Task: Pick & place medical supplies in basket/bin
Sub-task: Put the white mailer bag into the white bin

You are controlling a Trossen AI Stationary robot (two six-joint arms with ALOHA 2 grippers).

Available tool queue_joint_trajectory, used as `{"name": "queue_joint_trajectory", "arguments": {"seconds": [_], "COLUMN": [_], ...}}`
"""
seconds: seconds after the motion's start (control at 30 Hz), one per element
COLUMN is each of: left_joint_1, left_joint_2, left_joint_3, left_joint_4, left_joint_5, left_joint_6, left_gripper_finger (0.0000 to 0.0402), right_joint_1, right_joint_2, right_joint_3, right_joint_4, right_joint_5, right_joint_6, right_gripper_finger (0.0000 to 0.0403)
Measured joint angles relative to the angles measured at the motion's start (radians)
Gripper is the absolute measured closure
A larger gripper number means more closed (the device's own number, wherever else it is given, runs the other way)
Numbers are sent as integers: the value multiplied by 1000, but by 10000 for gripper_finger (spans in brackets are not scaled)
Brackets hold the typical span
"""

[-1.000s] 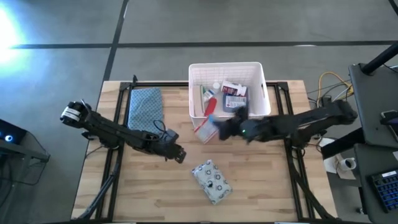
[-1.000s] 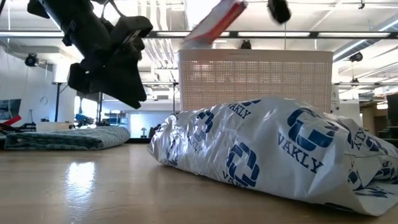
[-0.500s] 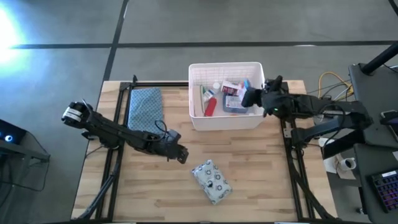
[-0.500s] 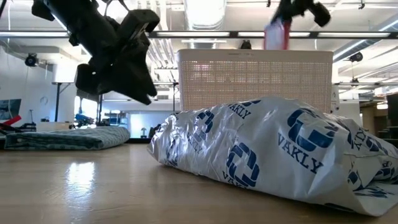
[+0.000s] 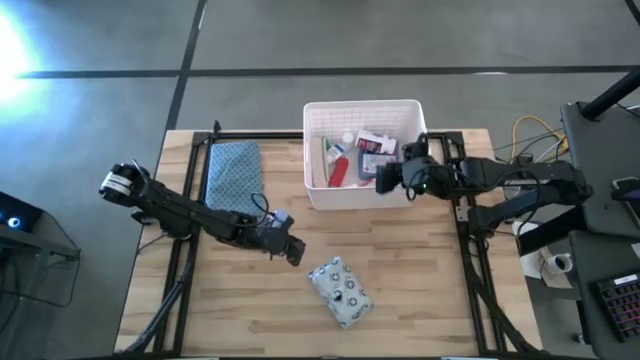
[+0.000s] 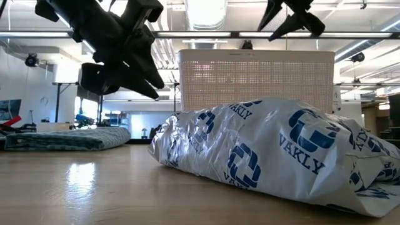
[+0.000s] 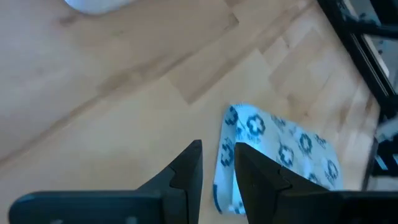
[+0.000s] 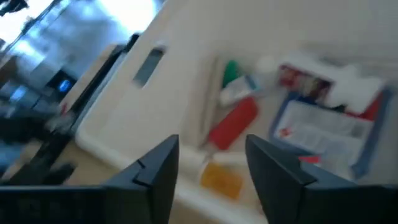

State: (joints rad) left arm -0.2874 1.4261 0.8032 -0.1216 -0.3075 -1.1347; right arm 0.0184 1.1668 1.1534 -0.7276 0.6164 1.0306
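Observation:
The white lattice-walled basket [image 5: 362,195] stands at the table's far middle. It holds a red-and-white tube [image 8: 233,124], a blue-white flat box [image 8: 323,127], a red-white packet [image 5: 374,140], a green item [image 8: 230,70] and a small orange item [image 8: 221,177]. My right gripper [image 5: 383,180] hovers open above the basket's right half, holding nothing. The silvery dotted pouch [image 5: 340,291] lies flat on the table near its near edge. My left gripper [image 5: 296,252] hangs above the table just left of the pouch [image 7: 280,152], its fingers a narrow gap apart.
A blue-grey patterned folded cloth [image 5: 233,170] lies at the table's far left, beside the basket. Black frame rails [image 5: 190,240] run along both sides of the table. Bare wood stretches between the basket and the pouch.
My right gripper carried the red-white packet up from the basket's near wall and over toward its right wall, then let it go and opened. It now sits a little back toward the basket's middle, empty. My left gripper edged slightly toward the pouch.

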Motion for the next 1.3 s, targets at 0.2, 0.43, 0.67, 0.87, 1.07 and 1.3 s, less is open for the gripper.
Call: {"name": "queue_joint_trajectory", "arguments": {"seconds": [0.2,0.43,0.67,0.87,1.07,1.3], "left_joint_1": [0,0,-4,-22,-48,-61], "left_joint_2": [0,0,0,8,37,153], "left_joint_3": [-7,-9,-21,-43,-77,-55], "left_joint_4": [0,4,4,8,20,195], "left_joint_5": [176,356,474,474,474,480], "left_joint_6": [57,108,7,-118,-244,-311], "left_gripper_finger": [328,328,328,328,328,328], "right_joint_1": [213,462,584,580,525,481], "right_joint_2": [24,134,330,490,601,594], "right_joint_3": [-2,-2,-34,-107,-236,-322], "right_joint_4": [91,113,120,291,719,859], "right_joint_5": [-98,-103,-278,-389,-409,-385], "right_joint_6": [-113,102,343,445,439,503], "right_gripper_finger": [194,193,193,193,194,193]}}
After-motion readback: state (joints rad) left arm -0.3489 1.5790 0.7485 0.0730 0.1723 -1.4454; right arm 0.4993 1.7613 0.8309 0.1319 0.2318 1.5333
